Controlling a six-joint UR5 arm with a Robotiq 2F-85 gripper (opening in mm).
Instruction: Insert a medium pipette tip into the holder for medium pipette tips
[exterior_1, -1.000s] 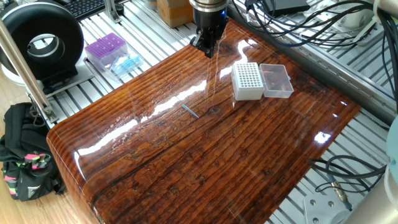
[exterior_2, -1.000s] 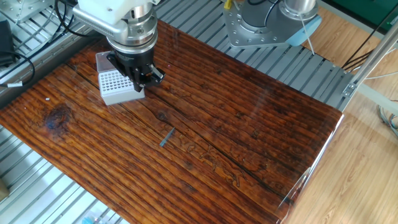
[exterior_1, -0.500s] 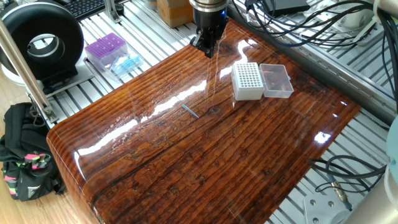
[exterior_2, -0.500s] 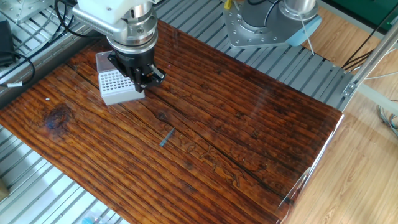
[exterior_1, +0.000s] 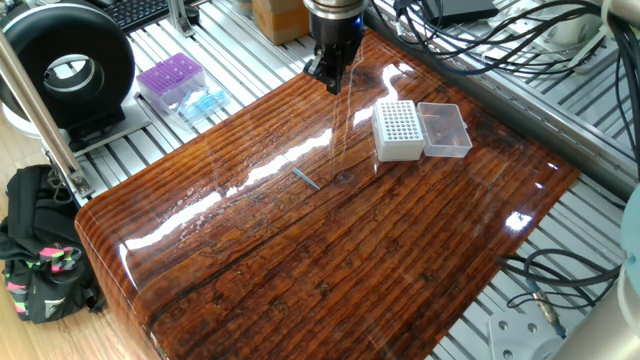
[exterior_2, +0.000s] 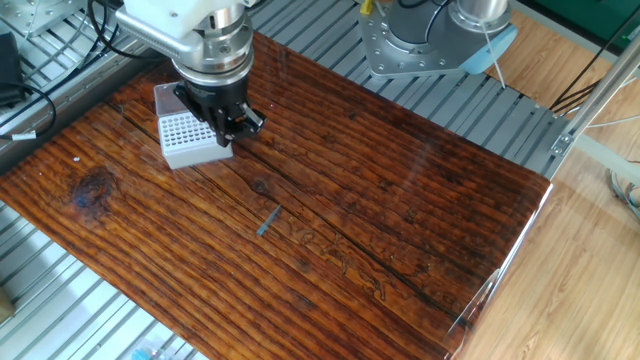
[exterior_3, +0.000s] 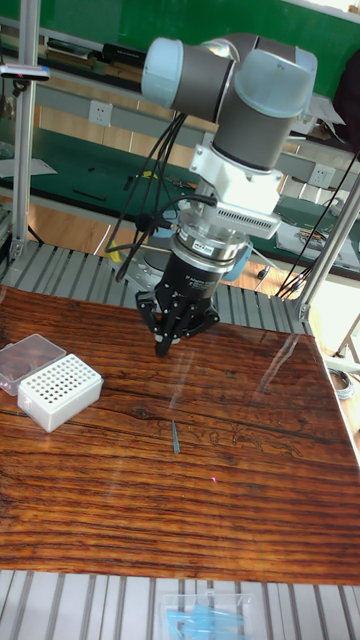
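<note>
Taking the white holder for medium pipette tips (exterior_1: 398, 130) as the landmark, and reading the tall fixed view from front to back: nearest the camera a light-blue pack (exterior_3: 207, 610) is seen on the slatted frame off the front edge of the bench (exterior_3: 250, 520). Further back, the medium pipette tip (exterior_3: 174, 437) lies flat on the wood, well apart from the holder, to its right and a little nearer the camera. The holder itself stands beyond, near the left edge, with its clear lid (exterior_3: 28, 358) folded open behind it and the hole grid uncovered. Furthest back the gripper (exterior_3: 173, 345) hangs above the bench, between holder and tip but behind both. The jaws are drawn close together with nothing held between them; whether they are fully closed cannot be told.

The step in hand is judged to be the approach to the tip. For it to be done well, the jaws should be opened first, then centred over the tip and turned so that the fingers close across its slender body rather than along it. A low, gentle descent is called for, since so light a piece may be flicked or rolled on the glossy wood. A grasp near the wider end would leave the narrow end free for entry into a hole.

Against the earlier frames almost nothing differs: the tip and holder lie as before, and the gripper appears only very slightly shifted, if at all.
</note>
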